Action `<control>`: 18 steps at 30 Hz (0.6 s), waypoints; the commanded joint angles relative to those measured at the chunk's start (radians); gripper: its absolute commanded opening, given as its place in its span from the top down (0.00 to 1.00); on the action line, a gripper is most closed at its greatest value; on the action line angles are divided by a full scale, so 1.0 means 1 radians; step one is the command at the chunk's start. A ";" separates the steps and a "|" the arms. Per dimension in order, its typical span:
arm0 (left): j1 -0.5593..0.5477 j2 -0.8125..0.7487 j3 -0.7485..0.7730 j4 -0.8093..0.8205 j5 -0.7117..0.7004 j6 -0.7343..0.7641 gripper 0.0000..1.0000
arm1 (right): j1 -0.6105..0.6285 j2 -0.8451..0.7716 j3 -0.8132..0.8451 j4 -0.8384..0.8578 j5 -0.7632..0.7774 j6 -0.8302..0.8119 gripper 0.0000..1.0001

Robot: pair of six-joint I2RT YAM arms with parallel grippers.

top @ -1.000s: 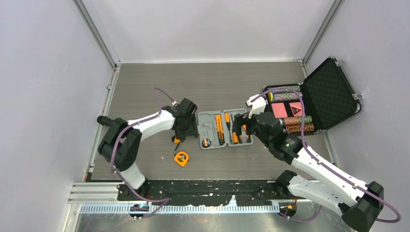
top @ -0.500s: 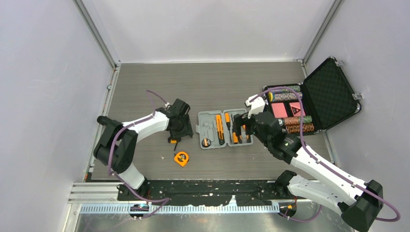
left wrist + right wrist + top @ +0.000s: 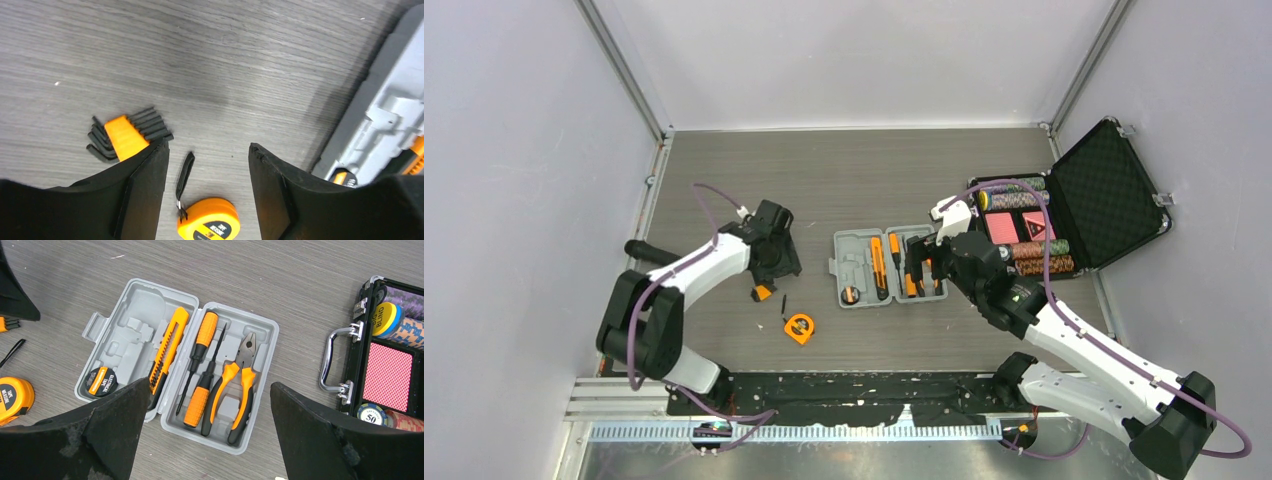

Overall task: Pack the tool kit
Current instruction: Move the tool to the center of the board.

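**Grey case lies open, both grippers wide and holding nothing**

Grey plastic, hinged and moulded, the tool case (image 3: 125,295) lies flat and open at the middle of the wood-grain table (image 3: 874,170). In the right wrist view, its left half holds a roll of electrical tape (image 3: 101,381) in the near-left corner and an orange utility knife (image 3: 167,347) along the hinge side. Its right half holds two orange-and-black screwdrivers (image 3: 202,347), laid head to tail, with the pliers (image 3: 237,390) just beside them.

The right gripper (image 3: 207,387) hovers over the case with its fingers spread wide, one on each side of the view and nothing between them.

The orange tape measure (image 3: 208,225) is outside the case. It lies on the table to the case's left and nearer the arm bases, with its black strap (image 3: 185,170) stretched out from it. A set of black hex keys (image 3: 127,137) in an orange holder lies on the table further left, apart from the tape measure.

The left gripper (image 3: 207,150) is above this spot, also spread wide and gripping nothing. In its wrist view the hex keys show just beside its left finger, and the tape measure lies between the two fingers at the bottom edge.

To the right of the tool case stands a black foam-lined case (image 3: 1104,195) with its lid up, holding poker chips and a red card deck.
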 commanded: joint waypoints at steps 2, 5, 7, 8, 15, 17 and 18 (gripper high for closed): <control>0.002 -0.159 -0.042 0.009 -0.093 -0.085 0.37 | 0.000 -0.006 0.044 0.023 -0.005 -0.002 0.06; 0.016 -0.155 -0.039 0.022 -0.114 -0.063 0.31 | -0.001 -0.008 0.043 0.022 -0.004 0.000 0.06; 0.037 -0.109 -0.017 0.020 -0.094 -0.041 0.28 | 0.000 -0.008 0.043 0.022 -0.007 -0.001 0.06; 0.045 -0.089 -0.011 0.022 -0.089 -0.037 0.28 | 0.001 -0.009 0.044 0.023 -0.010 0.000 0.06; 0.081 0.024 0.007 0.088 -0.036 0.017 0.26 | 0.000 -0.020 0.042 0.023 -0.002 -0.005 0.06; 0.082 0.044 0.014 0.101 -0.028 0.039 0.26 | -0.001 -0.016 0.043 0.022 -0.006 -0.005 0.06; 0.082 0.050 0.013 0.111 -0.024 0.049 0.26 | 0.000 -0.015 0.043 0.023 -0.008 -0.004 0.06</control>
